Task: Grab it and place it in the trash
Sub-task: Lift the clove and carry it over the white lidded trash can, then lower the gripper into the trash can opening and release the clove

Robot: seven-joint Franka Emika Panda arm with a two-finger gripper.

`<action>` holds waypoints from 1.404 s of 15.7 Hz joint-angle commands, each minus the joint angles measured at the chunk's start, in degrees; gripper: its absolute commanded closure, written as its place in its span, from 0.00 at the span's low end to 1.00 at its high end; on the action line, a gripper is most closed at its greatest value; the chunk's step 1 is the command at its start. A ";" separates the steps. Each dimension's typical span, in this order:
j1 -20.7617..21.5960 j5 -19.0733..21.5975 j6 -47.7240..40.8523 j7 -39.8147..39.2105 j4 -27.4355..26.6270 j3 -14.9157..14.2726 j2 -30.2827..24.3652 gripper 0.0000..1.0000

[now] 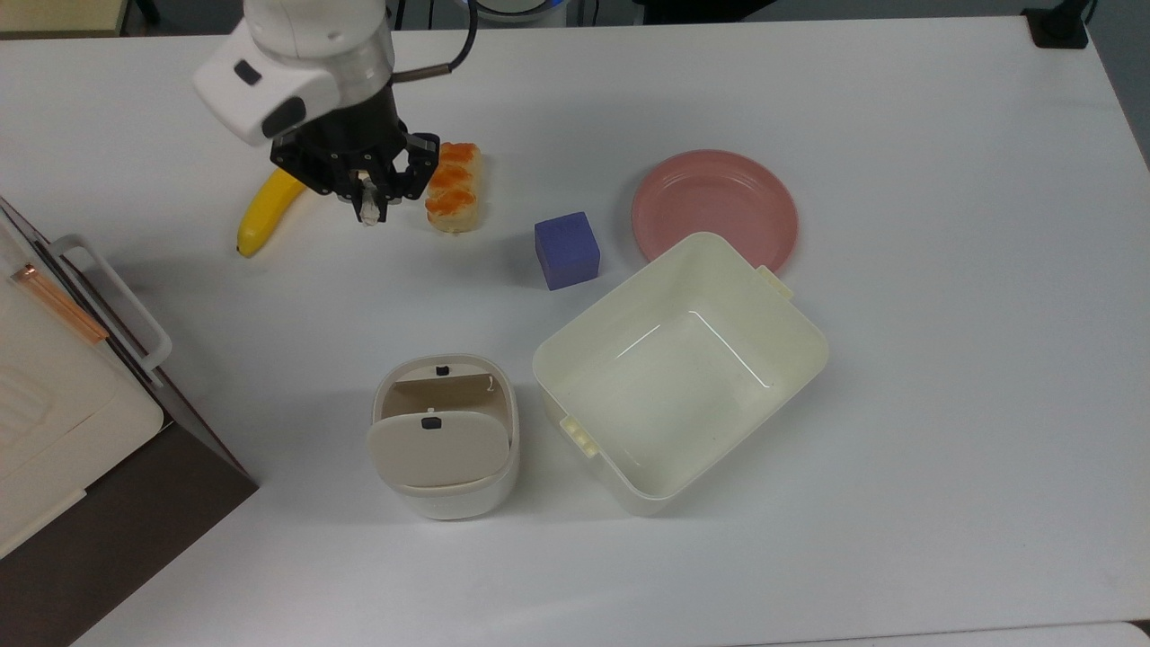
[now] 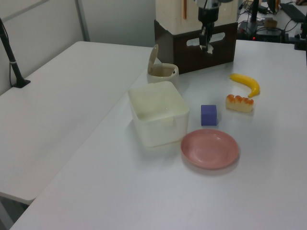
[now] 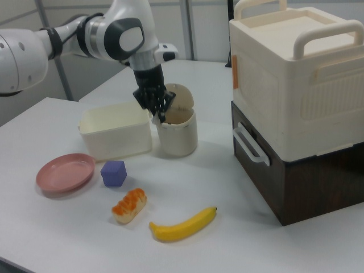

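My gripper (image 1: 367, 208) hangs above the table between the banana (image 1: 266, 208) and the bread roll (image 1: 452, 187), fingers pointing down. They are shut on a small white paper wad (image 1: 366, 214), which peeks out at the tips. In the right view the gripper (image 3: 158, 115) is high up, in front of the trash bin's raised flap. The trash (image 1: 445, 431) is a small cream bin nearer the top view's bottom edge, its flap lid tilted open so the inside shows. It also shows in the left view (image 2: 162, 73) and the right view (image 3: 177, 133).
A purple cube (image 1: 566, 250), a pink plate (image 1: 714, 211) and a large cream tub (image 1: 813, 346) lie toward the top view's right. A cream box on a dark stand (image 1: 54, 395) fills the top view's lower left corner.
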 commanded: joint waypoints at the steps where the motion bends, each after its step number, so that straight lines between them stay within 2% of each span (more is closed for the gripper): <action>1: 0.31 3.27 4.64 9.33 2.62 -0.28 1.43 1.00; 5: 1.63 2.84 7.91 17.69 5.95 -0.37 5.47 1.00; 11: 4.71 -4.71 13.27 34.74 11.06 -0.37 12.06 1.00; 14: 5.41 -6.12 15.38 42.29 13.78 -0.37 14.26 1.00; 17: 6.64 -7.88 17.04 48.62 15.10 -0.37 15.32 1.00; 22: 8.31 -13.68 20.04 55.41 14.93 -0.28 17.96 1.00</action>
